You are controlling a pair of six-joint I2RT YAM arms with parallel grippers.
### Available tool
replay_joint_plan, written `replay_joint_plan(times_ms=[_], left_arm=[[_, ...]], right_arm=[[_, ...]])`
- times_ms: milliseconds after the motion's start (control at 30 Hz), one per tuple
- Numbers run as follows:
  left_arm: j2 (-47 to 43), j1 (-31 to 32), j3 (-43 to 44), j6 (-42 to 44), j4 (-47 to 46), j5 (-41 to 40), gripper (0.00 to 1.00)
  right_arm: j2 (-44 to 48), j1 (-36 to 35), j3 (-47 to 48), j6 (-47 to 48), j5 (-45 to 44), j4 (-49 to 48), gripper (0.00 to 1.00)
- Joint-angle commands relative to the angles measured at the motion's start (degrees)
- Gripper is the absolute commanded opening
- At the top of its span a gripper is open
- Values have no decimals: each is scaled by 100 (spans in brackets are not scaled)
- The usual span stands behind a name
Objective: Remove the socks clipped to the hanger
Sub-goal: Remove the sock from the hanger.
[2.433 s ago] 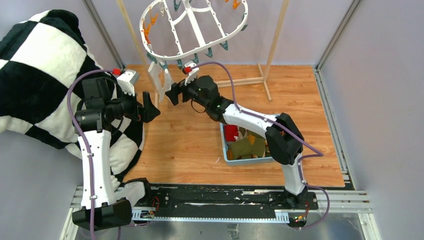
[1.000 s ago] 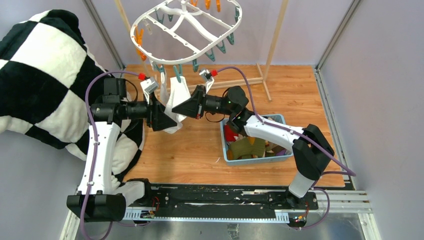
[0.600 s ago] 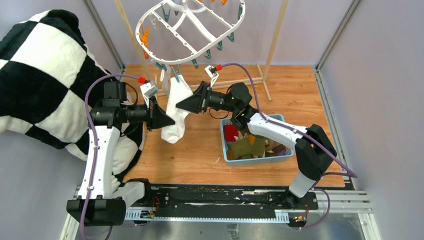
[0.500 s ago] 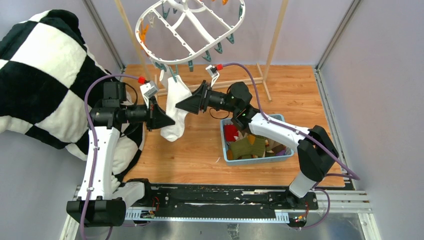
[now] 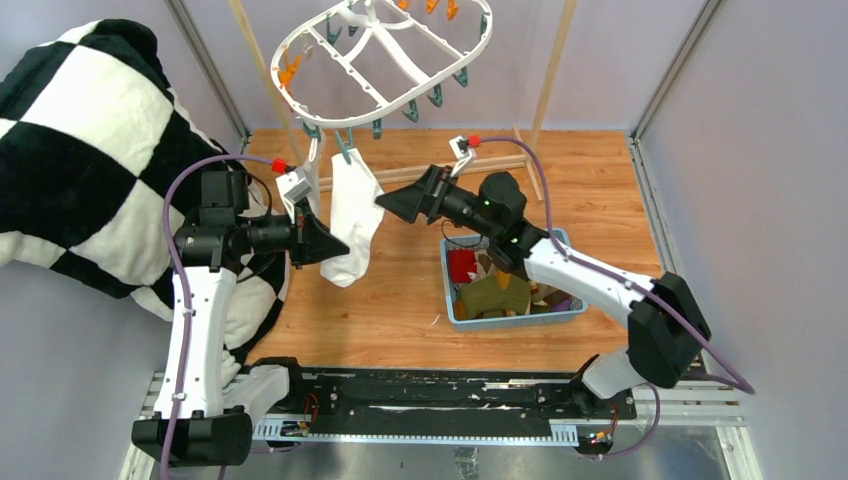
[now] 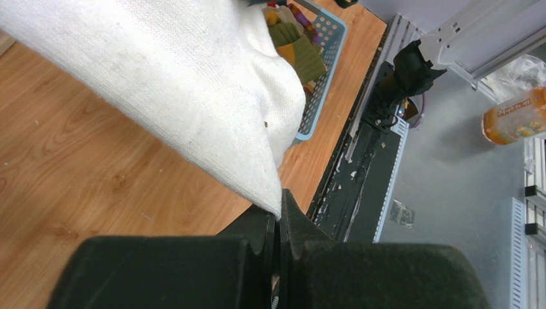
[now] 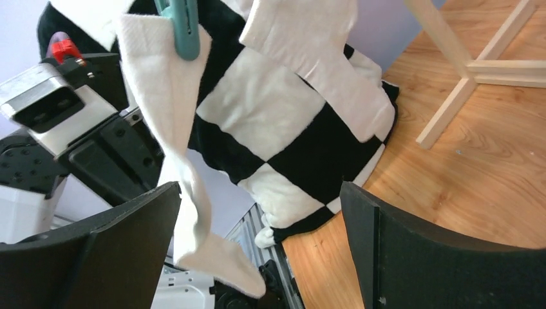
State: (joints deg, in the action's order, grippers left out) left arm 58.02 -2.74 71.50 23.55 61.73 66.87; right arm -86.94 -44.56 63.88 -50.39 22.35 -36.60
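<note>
The white oval hanger [image 5: 385,62] with teal and orange clips hangs tilted at the top. A white sock [image 5: 355,222] dangles from a teal clip [image 7: 183,26] on its near rim. My left gripper [image 5: 325,243] is shut on the edge of that sock's foot; the left wrist view shows the fabric [image 6: 180,84] pinched at the fingertips [image 6: 281,215]. My right gripper [image 5: 396,204] stands wide open just right of the sock, touching nothing. In the right wrist view the sock [image 7: 170,109] hangs beyond the open fingers [image 7: 261,251]. A second white sock [image 7: 312,55] hangs beside it.
A blue basket [image 5: 447,300] holding red, olive and other socks [image 5: 495,290] sits on the wooden floor under my right arm. The black-and-white checked blanket [image 5: 80,150] fills the left side. The light wooden rack [image 5: 545,90] stands behind the hanger.
My right gripper opened, let go of the sock and drew back to the right. My left gripper shut on the sock's edge. The hanger swung slightly.
</note>
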Motion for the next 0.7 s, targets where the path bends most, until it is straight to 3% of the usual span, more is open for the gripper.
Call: replay_joint_plan(times_ms=[0,100,167,300,667], left_arm=[[-65,55,-36,-63,16,102,0],[-29,55,-16,-99,18,100,0],[-6,55,-6,-133,19,73,0],[31,54,14,-230,16,-23,0],[-87,72,-58,-326,14,-60,0]], right_arm=[[738,324,-661,-190,-318,-681,100],[754,399,-579,-102,51,-484,100],[597,302,273,667,257,827,100],[616,-390,946,2026,-819,2111,99],[-473,-642,2366,2704,-1174,2254,94]])
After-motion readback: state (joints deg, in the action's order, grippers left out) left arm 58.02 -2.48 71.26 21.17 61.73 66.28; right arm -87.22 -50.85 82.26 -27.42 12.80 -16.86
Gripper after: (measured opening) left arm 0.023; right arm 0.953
